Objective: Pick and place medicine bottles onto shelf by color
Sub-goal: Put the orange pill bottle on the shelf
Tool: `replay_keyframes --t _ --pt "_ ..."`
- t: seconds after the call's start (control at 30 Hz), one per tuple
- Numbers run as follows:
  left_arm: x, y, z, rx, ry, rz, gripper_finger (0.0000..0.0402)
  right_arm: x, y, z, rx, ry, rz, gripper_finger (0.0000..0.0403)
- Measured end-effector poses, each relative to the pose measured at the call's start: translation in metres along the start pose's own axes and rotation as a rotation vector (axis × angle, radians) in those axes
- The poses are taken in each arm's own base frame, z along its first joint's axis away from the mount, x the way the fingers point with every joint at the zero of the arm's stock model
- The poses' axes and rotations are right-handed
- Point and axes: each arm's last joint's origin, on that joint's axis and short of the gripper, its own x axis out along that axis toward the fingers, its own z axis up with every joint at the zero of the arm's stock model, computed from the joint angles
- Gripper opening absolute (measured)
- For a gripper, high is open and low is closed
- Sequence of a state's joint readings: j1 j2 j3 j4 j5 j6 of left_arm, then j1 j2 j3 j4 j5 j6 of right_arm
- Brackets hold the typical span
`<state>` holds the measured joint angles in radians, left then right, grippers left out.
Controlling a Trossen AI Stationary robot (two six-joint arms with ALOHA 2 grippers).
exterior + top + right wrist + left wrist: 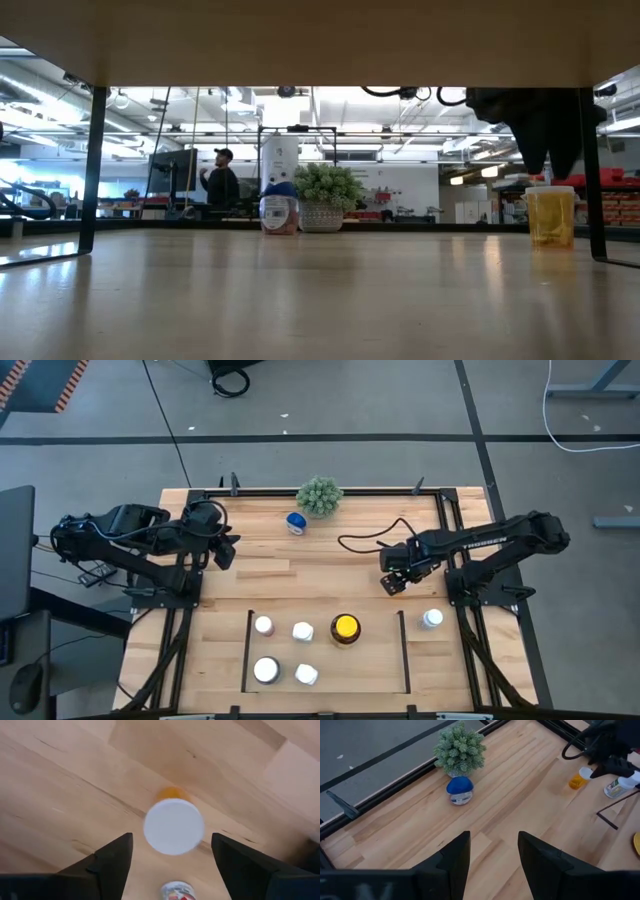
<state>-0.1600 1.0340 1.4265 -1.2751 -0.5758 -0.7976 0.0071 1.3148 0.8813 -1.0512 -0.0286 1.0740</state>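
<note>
My right gripper (392, 582) is open and points down just above a small orange bottle with a white cap (173, 826), which stands upright on the table (550, 215). The gripper hides this bottle in the high view. The fingers stand on either side of it and above it, touching nothing. My left gripper (492, 865) is open and empty at the table's left side (225, 550). A blue-capped bottle (296, 523) stands by the plant at the far edge. The shelf bay (248, 650) holds several white-capped bottles and the amber yellow-capped bottle (345, 629).
A green spiky plant ball (319, 496) stands at the far edge. A white bottle (432, 619) stands just right of the bay's right strip (404, 650). A black cable (360, 540) of my right arm loops in the air above the table. A person (220, 180) shows in the room beyond.
</note>
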Motion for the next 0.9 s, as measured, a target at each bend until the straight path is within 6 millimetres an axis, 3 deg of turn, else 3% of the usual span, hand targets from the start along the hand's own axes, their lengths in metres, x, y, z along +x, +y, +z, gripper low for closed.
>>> replay_keyframes --t 0.9 --pt "0.000 0.000 0.000 -0.011 0.000 0.000 0.0172 0.015 -0.005 -0.002 -0.003 -0.011 -0.014 0.0278"
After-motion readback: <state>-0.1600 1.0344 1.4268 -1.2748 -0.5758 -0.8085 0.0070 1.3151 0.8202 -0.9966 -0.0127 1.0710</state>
